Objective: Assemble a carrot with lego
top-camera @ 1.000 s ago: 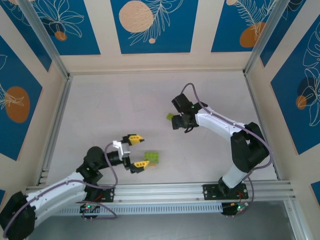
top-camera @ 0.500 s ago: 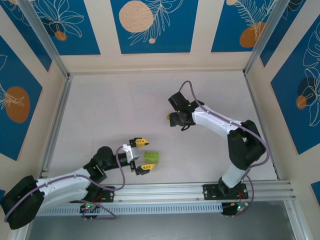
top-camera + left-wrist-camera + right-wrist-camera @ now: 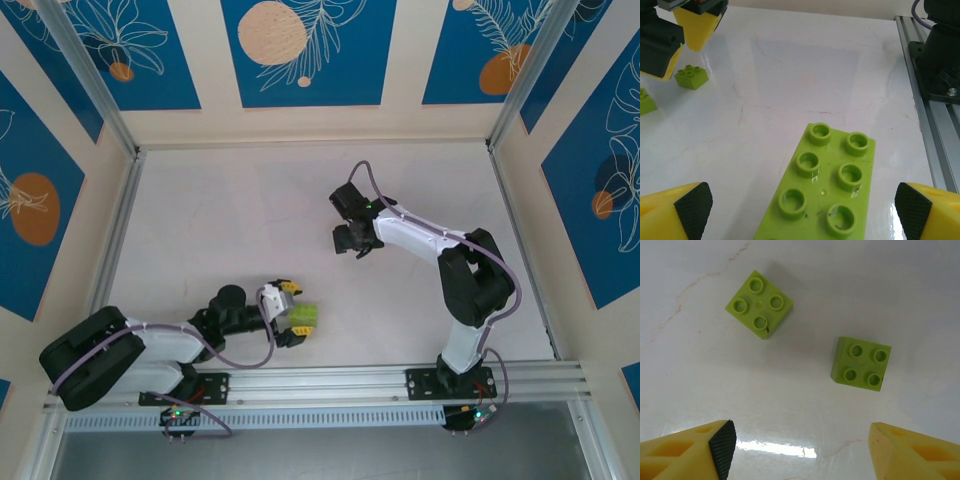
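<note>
Left gripper (image 3: 800,215): fingers wide apart, astride the rectangular lime-green brick (image 3: 822,192), which lies studs-up on the surface (image 3: 805,75). Gaps remain on both sides, so this appears to be a pre-grasp position.

Right gripper (image 3: 805,450): fingers apart, empty, poised above the upper square brick (image 3: 759,305) and the lower square brick (image 3: 861,363). They lie apart and unjoined, and it is presumably selecting one.
</note>
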Robot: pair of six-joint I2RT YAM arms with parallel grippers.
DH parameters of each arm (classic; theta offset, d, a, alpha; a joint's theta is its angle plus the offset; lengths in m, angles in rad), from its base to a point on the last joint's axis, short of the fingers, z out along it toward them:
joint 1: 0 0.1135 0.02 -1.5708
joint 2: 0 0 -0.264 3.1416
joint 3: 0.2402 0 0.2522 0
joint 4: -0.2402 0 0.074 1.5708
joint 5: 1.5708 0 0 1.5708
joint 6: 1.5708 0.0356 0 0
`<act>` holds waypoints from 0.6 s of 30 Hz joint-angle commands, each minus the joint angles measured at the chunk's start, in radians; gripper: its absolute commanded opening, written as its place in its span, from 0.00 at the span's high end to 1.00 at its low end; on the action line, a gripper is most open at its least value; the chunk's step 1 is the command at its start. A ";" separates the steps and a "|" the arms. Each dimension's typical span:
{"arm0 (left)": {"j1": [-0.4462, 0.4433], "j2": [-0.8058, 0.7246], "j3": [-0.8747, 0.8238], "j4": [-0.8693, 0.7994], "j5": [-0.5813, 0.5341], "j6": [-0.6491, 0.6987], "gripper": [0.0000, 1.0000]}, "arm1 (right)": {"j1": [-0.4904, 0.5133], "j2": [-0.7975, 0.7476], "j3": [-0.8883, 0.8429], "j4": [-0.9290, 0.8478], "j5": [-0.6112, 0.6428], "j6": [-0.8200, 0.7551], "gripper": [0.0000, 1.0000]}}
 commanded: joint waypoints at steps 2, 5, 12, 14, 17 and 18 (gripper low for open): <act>0.013 -0.018 0.012 0.066 0.032 0.029 0.11 | -0.001 -0.035 0.025 -0.031 -0.009 -0.020 0.29; 0.014 0.011 0.001 0.100 0.044 0.020 0.13 | -0.001 -0.036 0.032 -0.038 -0.007 -0.018 0.30; 0.014 0.063 -0.026 0.166 0.064 0.010 0.18 | 0.008 -0.037 0.041 -0.040 -0.005 -0.024 0.32; 0.016 0.061 -0.028 0.165 0.069 0.010 0.17 | 0.009 -0.036 0.044 -0.040 -0.008 -0.025 0.32; 0.029 0.117 -0.038 0.214 0.066 0.010 0.18 | 0.015 -0.038 0.051 -0.044 -0.009 -0.027 0.32; 0.048 0.154 -0.049 0.269 0.080 -0.002 0.18 | 0.016 -0.038 0.053 -0.044 -0.009 -0.030 0.32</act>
